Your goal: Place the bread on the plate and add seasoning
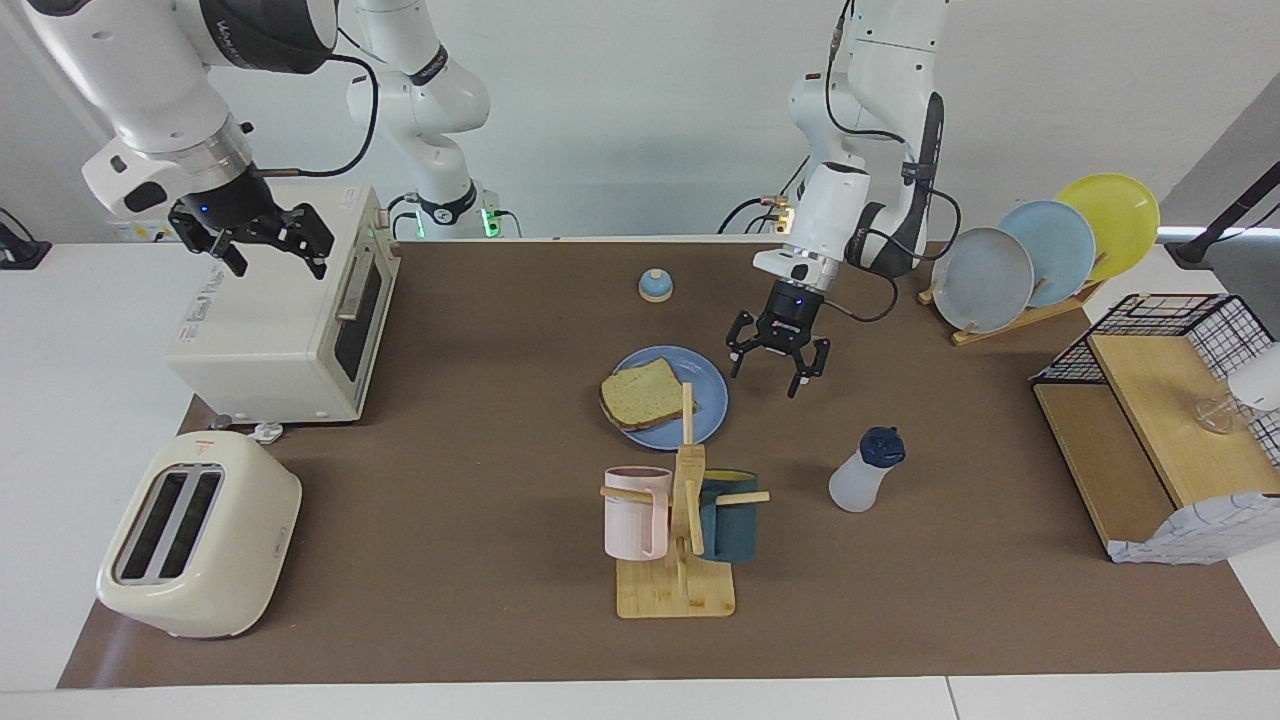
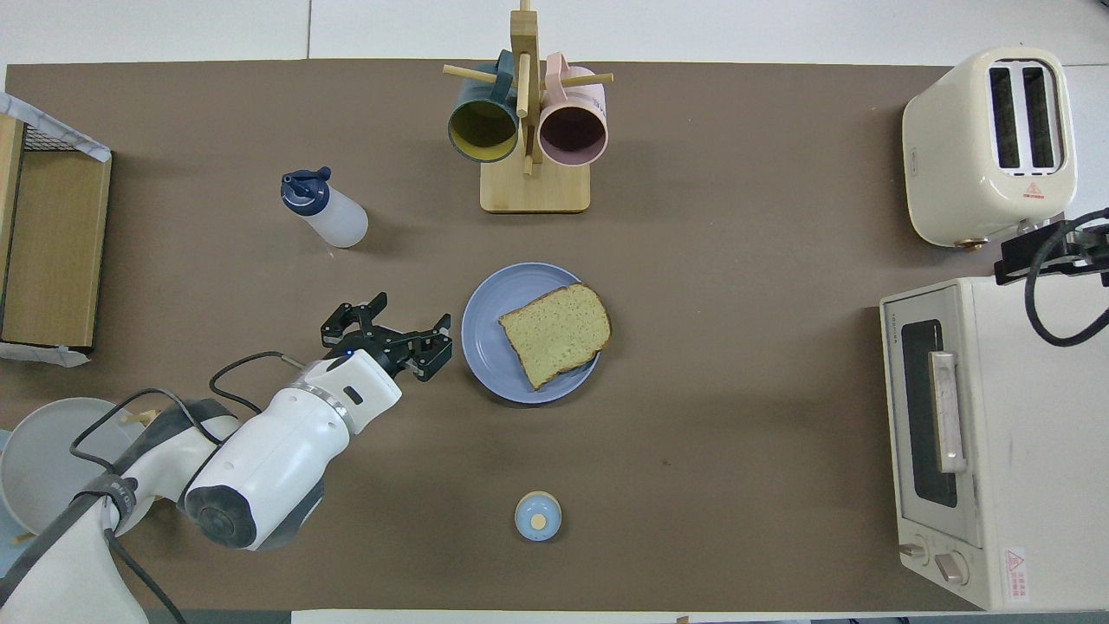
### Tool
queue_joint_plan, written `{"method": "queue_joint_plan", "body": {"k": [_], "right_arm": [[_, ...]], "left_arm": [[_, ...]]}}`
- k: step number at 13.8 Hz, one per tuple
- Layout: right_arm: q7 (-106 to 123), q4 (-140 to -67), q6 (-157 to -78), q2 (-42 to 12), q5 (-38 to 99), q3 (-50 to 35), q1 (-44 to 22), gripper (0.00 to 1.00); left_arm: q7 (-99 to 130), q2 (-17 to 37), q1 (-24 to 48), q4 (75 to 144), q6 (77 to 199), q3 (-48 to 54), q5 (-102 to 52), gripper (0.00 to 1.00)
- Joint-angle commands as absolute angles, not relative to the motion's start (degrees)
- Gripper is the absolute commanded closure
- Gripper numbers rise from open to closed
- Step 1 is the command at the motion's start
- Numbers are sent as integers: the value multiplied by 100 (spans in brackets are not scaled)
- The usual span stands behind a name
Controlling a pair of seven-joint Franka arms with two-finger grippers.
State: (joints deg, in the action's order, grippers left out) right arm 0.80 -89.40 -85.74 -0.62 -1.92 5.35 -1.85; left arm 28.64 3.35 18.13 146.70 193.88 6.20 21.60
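Note:
The tan bread (image 1: 638, 394) (image 2: 555, 334) lies on the blue plate (image 1: 708, 402) (image 2: 483, 340) in the middle of the mat. The seasoning bottle (image 1: 864, 476) (image 2: 326, 211), whitish with a navy cap, stands upright, farther from the robots than the plate and toward the left arm's end. My left gripper (image 1: 776, 371) (image 2: 390, 334) hangs open and empty over the mat just beside the plate's rim, apart from the bottle. Open and empty too, my right gripper (image 1: 279, 264) waits over the toaster oven (image 1: 280, 320).
A wooden mug rack (image 1: 678, 585) (image 2: 534, 185) with a pink and a teal mug stands farther out than the plate. A small blue bell (image 1: 655, 286) (image 2: 538, 516) sits nearer the robots. A toaster (image 1: 198, 535), a plate rack (image 1: 1040, 250) and a wooden shelf (image 1: 1150, 430) line the ends.

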Motion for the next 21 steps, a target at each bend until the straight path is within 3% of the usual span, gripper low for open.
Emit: {"method": "queue_joint_plan", "body": {"k": [1,8,18,21], "right_arm": [[185,-9044,-8622,18,-123,492,-88,0],[185,-9044,-8622,18,-123,492,-88,0],[185,-9044,-8622,18,-123,492,-88,0],[185,-9053,-8622,26,-123,492,-88,0]], "left_arm": [[3322,158,2127,14195,18529,571,2206,0],[3252,140,2214,12720,15947,633,2215,0],[2946,176,2119,11076,13714,615,1689,0],[1894,141,1716,10706,12994,580,951,0]]}}
